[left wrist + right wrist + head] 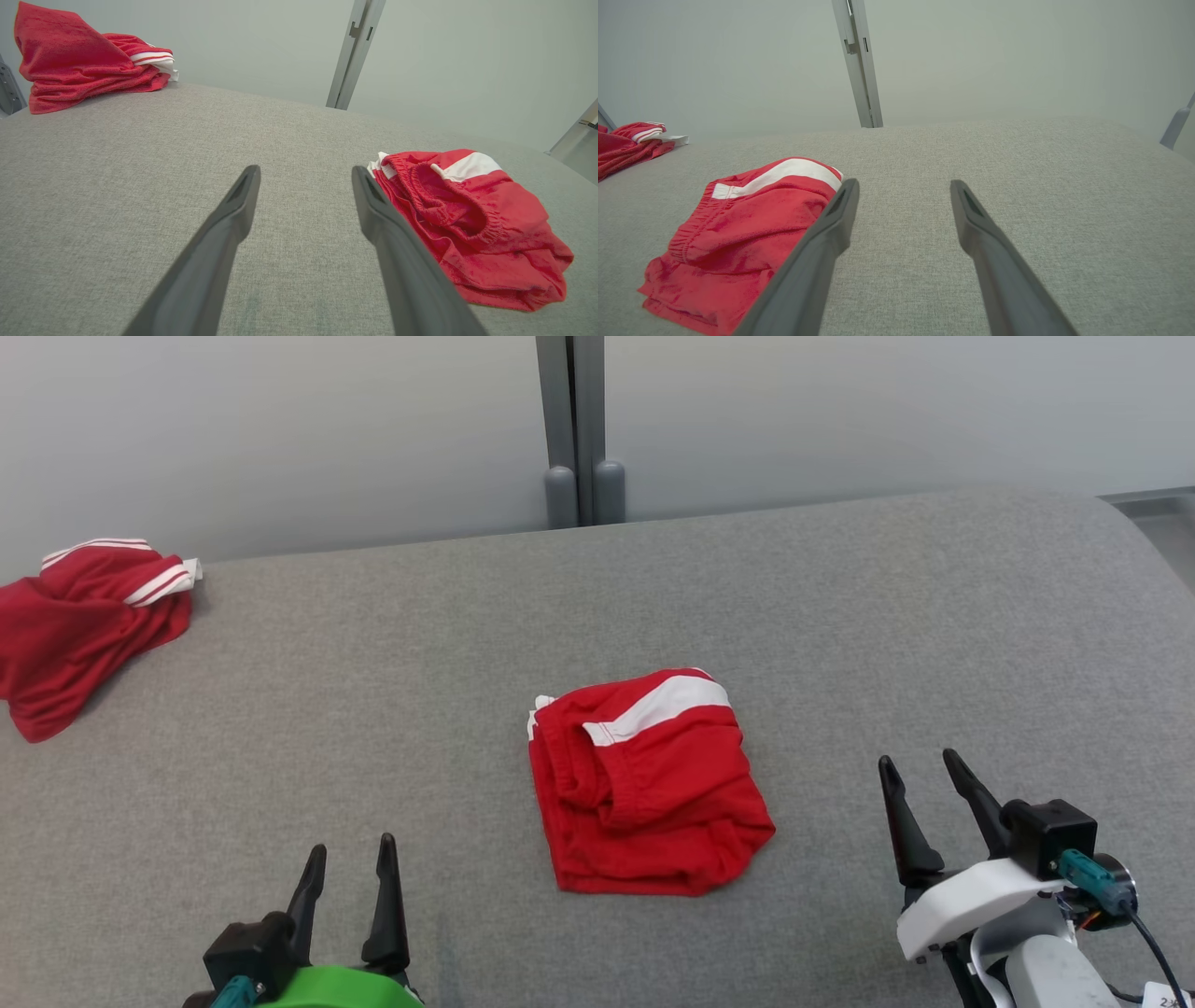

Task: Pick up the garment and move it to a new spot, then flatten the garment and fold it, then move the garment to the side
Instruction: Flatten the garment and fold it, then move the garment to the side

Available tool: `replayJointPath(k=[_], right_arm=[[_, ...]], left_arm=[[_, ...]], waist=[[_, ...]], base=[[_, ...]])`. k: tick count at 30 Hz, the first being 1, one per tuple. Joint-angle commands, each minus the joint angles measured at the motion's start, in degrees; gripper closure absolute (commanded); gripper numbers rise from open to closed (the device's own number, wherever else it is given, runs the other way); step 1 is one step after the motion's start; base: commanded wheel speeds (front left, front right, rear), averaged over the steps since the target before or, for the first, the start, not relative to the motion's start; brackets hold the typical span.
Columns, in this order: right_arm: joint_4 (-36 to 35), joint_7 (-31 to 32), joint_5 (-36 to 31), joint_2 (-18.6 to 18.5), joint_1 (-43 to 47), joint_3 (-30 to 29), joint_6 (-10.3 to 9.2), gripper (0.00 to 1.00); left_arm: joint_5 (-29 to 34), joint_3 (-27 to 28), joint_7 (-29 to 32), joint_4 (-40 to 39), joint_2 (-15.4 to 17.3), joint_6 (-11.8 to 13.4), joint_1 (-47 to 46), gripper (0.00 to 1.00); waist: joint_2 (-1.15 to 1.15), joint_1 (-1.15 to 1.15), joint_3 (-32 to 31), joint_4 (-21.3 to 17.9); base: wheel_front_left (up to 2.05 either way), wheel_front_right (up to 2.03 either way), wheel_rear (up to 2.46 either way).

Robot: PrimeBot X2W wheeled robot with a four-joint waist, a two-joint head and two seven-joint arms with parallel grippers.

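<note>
Red fabric shorts w/ white side stripe [649, 784], folded into a compact square, lie approx mid grey woven-cloth surface [373, 644], elastic waistband on the left side in head view. L gripper [352, 847], green housing, sits lower left: dark fingers spread, nothing btwn them, near the shorts' left edge, not touching. R gripper [918, 761], white housing, sits lower right: fingers spread, empty, apart from the shorts on their right. Tips don't touch the cloth. 2nd red garment w/ white trim [84, 625] lies crumpled at far-left edge, well apart. Grey metal post [577, 429] stands behind the surface against pale wall [280, 429].
</note>
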Motion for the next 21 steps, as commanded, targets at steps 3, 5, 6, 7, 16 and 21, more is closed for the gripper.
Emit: replayJointPath(k=[3, 5, 6, 7, 16, 21], right_arm=[[-0.3, -0.3, -0.1, -0.2, 1.1, -0.4, -0.06, 0.00], [-0.2, -0.3, -0.2, -0.2, 1.1, -0.4, -0.06, 0.00], [-0.1, -0.3, -0.3, -0.2, 1.0, -0.4, -0.06, 0.00], [-0.1, -0.3, -0.3, -0.2, 1.0, -0.5, -0.06, 0.00], [0.4, -0.3, -0.6, -0.2, 0.8, -0.6, -0.06, 0.00], [0.8, -0.3, -0.8, -0.2, 0.2, -0.8, -0.06, 0.00]], left_arm=[[-0.1, 0.2, 0.0, -0.4, 0.1, 0.4, 0.9, 0.00], [-0.2, 0.2, 0.0, -0.5, 0.1, 0.4, 1.0, 0.00], [-0.2, 0.3, 0.0, -0.5, 0.1, 0.4, 1.0, 0.00], [-0.2, 0.4, 0.0, -0.5, 0.1, 0.4, 1.0, 0.00], [0.0, 0.6, 0.0, -0.8, 0.1, 0.4, 0.9, 0.00], [0.2, 0.5, 0.0, -0.7, 0.1, 0.4, 0.6, 0.00]], waist=[[0.00, 0.00, -0.1, 0.1], [0.00, 0.00, -0.1, 0.2], [0.00, 0.00, -0.1, 0.2], [0.00, 0.00, -0.1, 0.2], [0.00, 0.00, 0.1, 0.4], [0.00, 0.00, 0.3, 0.6]], base=[[0.00, 0.00, 0.00], [0.00, 0.00, 0.00], [0.00, 0.00, 0.00], [0.00, 0.00, 0.00], [0.00, 0.00, 0.00], [0.00, 0.00, 0.00]])
